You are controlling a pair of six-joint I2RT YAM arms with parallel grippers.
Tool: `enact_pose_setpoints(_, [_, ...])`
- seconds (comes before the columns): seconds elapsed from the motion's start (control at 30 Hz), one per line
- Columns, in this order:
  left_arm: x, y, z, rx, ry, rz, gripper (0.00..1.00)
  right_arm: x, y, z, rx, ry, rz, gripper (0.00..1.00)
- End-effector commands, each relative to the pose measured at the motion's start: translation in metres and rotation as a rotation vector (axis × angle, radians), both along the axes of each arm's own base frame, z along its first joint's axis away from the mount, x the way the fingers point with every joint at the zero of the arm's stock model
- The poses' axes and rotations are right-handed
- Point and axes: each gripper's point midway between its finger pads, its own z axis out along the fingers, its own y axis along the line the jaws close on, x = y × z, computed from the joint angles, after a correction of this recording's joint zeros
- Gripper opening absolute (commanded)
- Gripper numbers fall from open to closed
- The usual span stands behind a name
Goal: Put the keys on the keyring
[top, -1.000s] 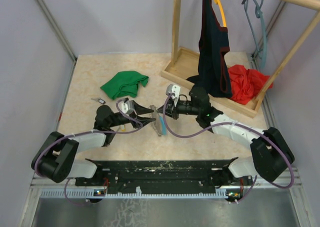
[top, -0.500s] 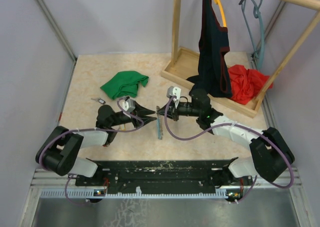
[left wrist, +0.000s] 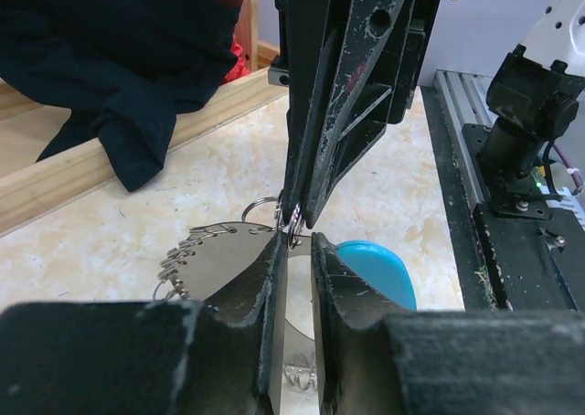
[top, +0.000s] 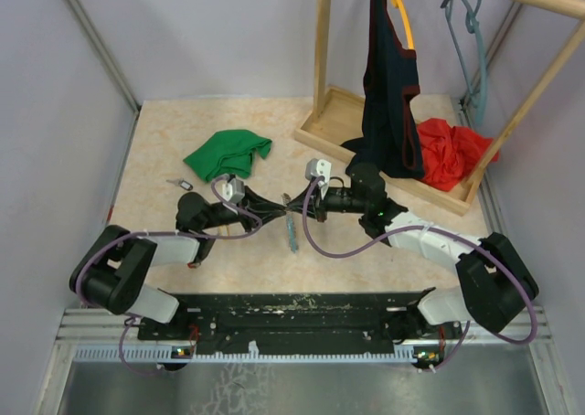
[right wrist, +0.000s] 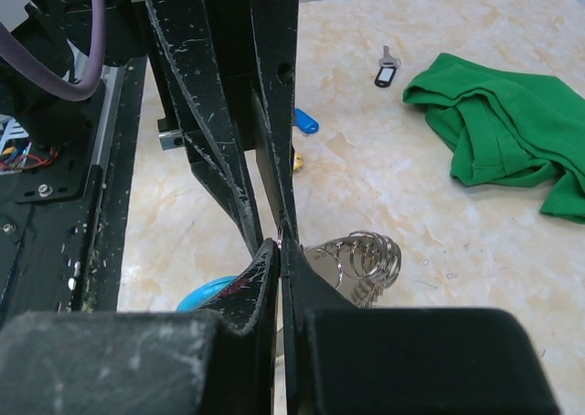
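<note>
The keyring [top: 291, 228], a silvery plate with wire rings [right wrist: 366, 255] and a light blue tab [left wrist: 379, 269], hangs between my two grippers at the table's middle. My left gripper [top: 279, 211] and right gripper [top: 294, 203] meet tip to tip. In the left wrist view the left gripper [left wrist: 294, 237] stands nearly shut, with a small ring at its tips. The right gripper [right wrist: 280, 243] is shut on that same ring. A dark-headed key [right wrist: 388, 68] lies on the table at the far left [top: 180, 184]. A blue key [right wrist: 306, 121] and a yellow bit [right wrist: 297, 164] lie under the left arm.
A green cloth [top: 228, 153] lies behind the left gripper. A wooden rack [top: 322, 122] at the back right holds a dark garment [top: 388, 95] and a red cloth [top: 452, 150]. A black rail [top: 292, 310] runs along the near edge.
My left gripper's fingers have closed from about half open to meet the right gripper's tips. The keyring has swung from tilted to hanging straight down.
</note>
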Motion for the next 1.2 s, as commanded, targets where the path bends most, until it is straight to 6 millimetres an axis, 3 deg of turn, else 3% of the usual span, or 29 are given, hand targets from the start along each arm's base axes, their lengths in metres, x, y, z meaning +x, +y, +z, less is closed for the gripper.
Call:
enact_pose_setpoints(0.0, [0.0, -0.003, 0.014, -0.025, -0.053, -0.033, 0.19, 0.003, 0.002, 0.021, 0.055, -0.067, 0.02, 0.0])
enact_pose_setpoints(0.1, [0.0, -0.004, 0.013, -0.02, -0.047, -0.047, 0.01, 0.003, 0.002, 0.019, 0.05, -0.062, 0.021, 0.0])
enact_pose_setpoints(0.13, [-0.001, -0.004, 0.012, -0.016, -0.04, -0.052, 0.0, 0.003, 0.001, 0.018, 0.045, -0.059, 0.019, 0.0])
enact_pose_setpoints(0.3, [0.005, -0.003, 0.006, 0.057, 0.028, -0.015, 0.0, 0.005, -0.007, 0.007, -0.025, -0.022, -0.031, 0.0])
enact_pose_setpoints(0.47, [0.016, -0.001, -0.005, 0.218, 0.072, 0.111, 0.0, 0.002, -0.02, -0.003, -0.064, 0.02, -0.098, 0.19])
enact_pose_setpoints(0.7, [0.018, 0.005, -0.003, 0.408, 0.135, 0.162, 0.0, 0.006, -0.031, 0.001, -0.067, -0.012, -0.173, 0.31])
enact_pose_setpoints(0.93, [0.023, 0.022, -0.002, 0.67, 0.149, 0.185, 0.0, 0.009, -0.029, 0.007, -0.037, -0.057, -0.17, 0.33])
enact_pose_setpoints(1.17, [0.016, 0.021, 0.004, 0.705, 0.11, 0.121, 0.0, 0.018, -0.018, 0.009, 0.007, -0.094, -0.151, 0.33])
